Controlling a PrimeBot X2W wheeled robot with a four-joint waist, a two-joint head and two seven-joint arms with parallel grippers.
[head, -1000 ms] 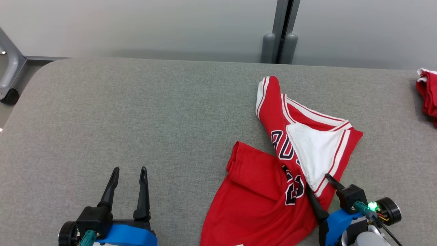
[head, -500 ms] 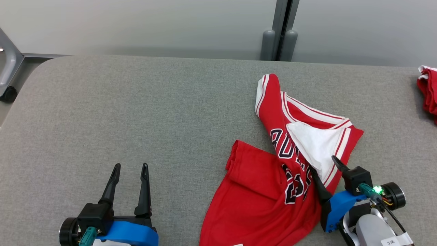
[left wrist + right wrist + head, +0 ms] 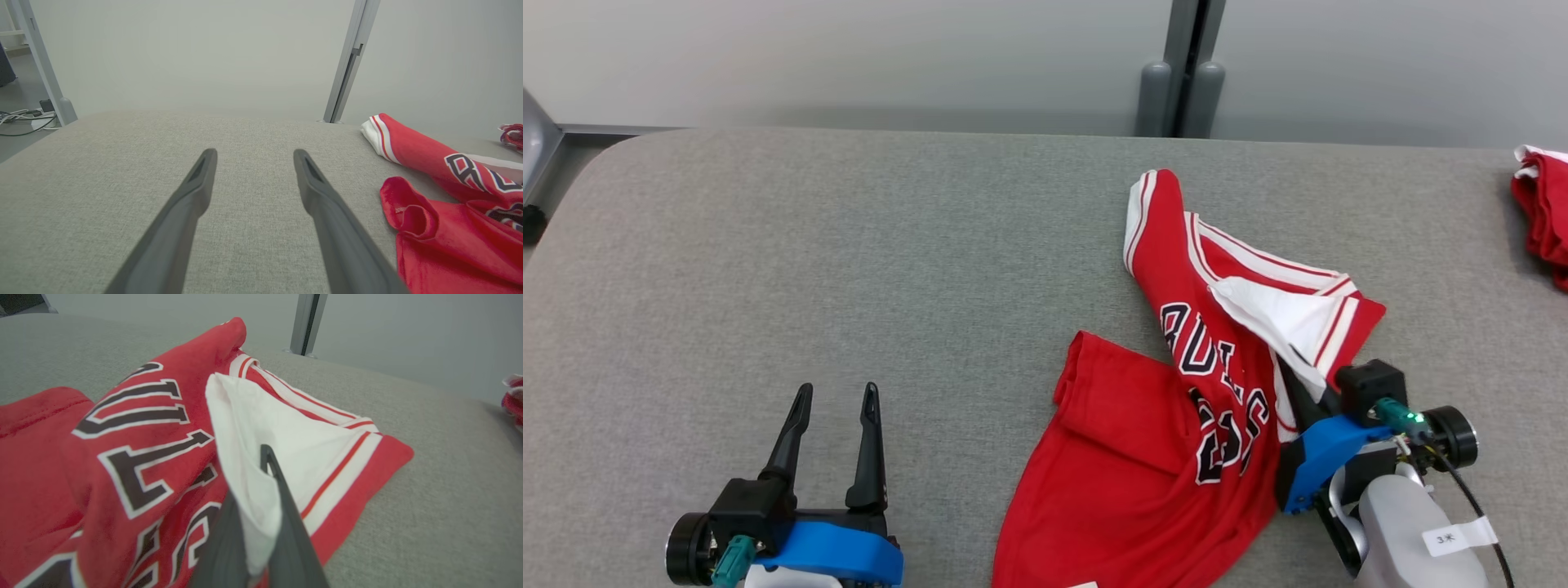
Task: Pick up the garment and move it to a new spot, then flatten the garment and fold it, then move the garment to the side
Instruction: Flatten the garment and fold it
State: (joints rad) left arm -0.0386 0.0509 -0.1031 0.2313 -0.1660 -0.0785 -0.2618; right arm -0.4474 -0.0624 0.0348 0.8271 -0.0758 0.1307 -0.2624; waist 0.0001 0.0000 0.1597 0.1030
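Head view: a crumpled red jersey (image 3: pixel 1160 425) with white trim and black lettering lies right of centre on the grey woven table (image 3: pixel 849 269). Left wrist view: the left gripper (image 3: pixel 254 152) has its fingers spread, touching nothing. Right wrist view: the right gripper (image 3: pixel 255 473) has its fingers pinching the jersey's white inner fold.
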